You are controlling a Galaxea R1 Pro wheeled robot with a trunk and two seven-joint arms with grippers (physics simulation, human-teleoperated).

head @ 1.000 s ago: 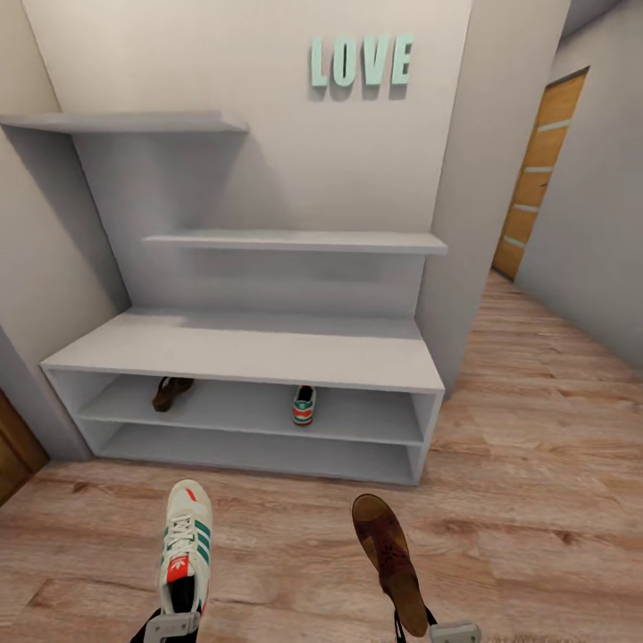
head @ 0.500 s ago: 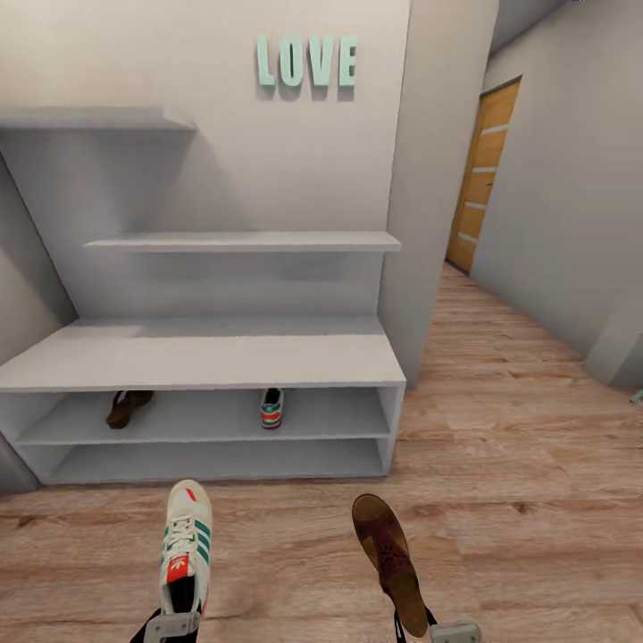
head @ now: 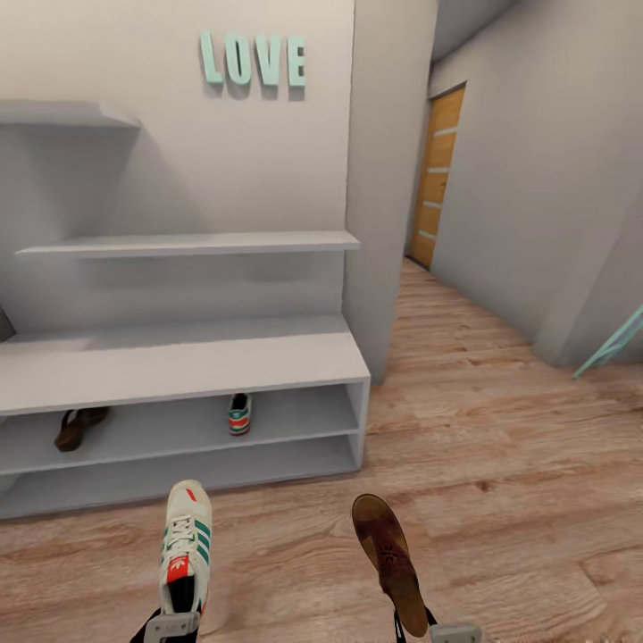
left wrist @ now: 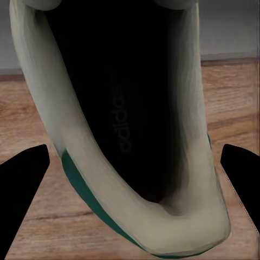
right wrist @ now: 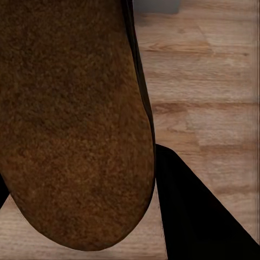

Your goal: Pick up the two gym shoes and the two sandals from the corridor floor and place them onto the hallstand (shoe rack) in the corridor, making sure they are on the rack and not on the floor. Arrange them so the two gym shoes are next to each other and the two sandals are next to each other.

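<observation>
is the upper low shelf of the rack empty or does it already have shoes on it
Not empty. On the upper open shelf of the hallstand sit one sandal near its left end and one gym shoe toward the middle, apart from each other.

L gripper (head: 171,625) cut by frame edge; hallstand (head: 179,362) left end cropped | R gripper (head: 442,632) same

**Grey corridor with wood plank floor**

Light brown wood-grain plank flooring (head: 500,446) runs back into a narrow passage. Plain pale grey walls (head: 527,179) close both sides, and a square grey pillar (head: 384,179) stands just beside the grey shelving unit (head: 179,362). Mint-green block letters spelling LOVE (head: 253,61) hang on the wall above it. A tall orange-brown wooden door with pale horizontal bands (head: 438,174) stands at the far end. A teal slanted bar (head: 616,344) leans at the right edge. Lighting is soft and even.
</observation>
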